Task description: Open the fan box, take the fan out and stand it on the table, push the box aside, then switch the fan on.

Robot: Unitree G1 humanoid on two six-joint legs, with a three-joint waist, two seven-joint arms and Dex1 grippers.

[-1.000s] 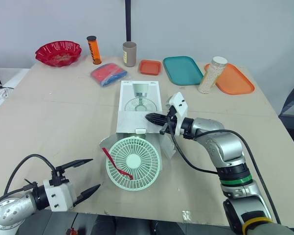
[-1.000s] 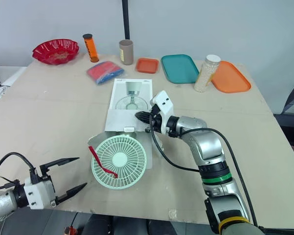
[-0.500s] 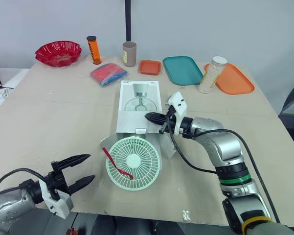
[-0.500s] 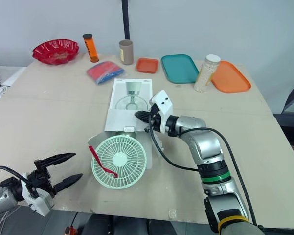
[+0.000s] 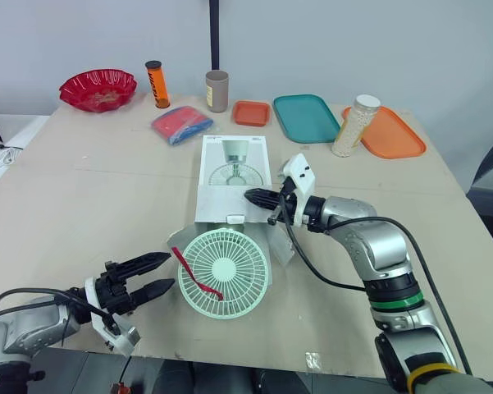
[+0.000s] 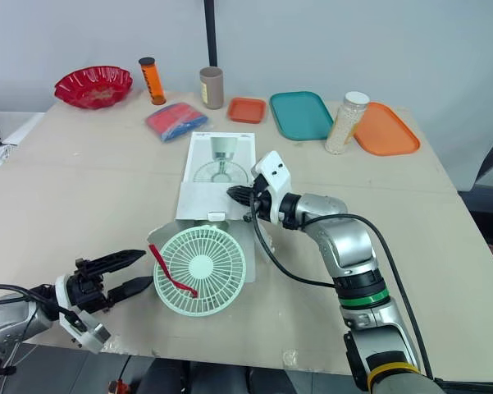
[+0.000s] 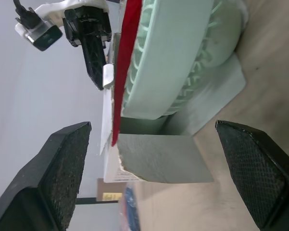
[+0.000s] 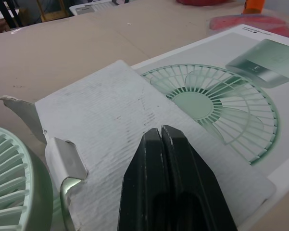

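Mint-green plastic makes up the fan (image 5: pixel 224 272), a round grille lying face up at the open near end of its box (image 5: pixel 232 176), with a red strap (image 5: pixel 195 277) curving across the side of the grille nearest the left gripper. The fan rests on the box's spread flaps and is not standing. The box is white and flat, with a picture of the same fan printed on its top panel.

The right gripper (image 5: pixel 254 197) has its two black fingers (image 8: pixel 161 139) pressed together with nothing between them. Their tips lie low over the box's near end, just above a bare cardboard flap, with the fan's rim off to one side of them; whether they touch the cardboard cannot be told. The left gripper (image 5: pixel 170 271) points at the fan from its strap side, just beside the rim. Its fingers (image 7: pixel 62 163) are spread wide apart and hold nothing, and the fan's edge and a flap sit between them in the left wrist view.

Well beyond both grippers, along the far side of the table (image 5: pixel 90 197), stand a red bowl (image 5: pixel 98 88), an orange canister (image 5: pixel 155 84), a brown cup (image 5: pixel 217 90), a blue and red packet (image 5: pixel 181 125), a small orange tray (image 5: pixel 251 112), a teal tray (image 5: pixel 307 117), a jar of white grains (image 5: pixel 357 125) and a larger orange tray (image 5: pixel 394 135).
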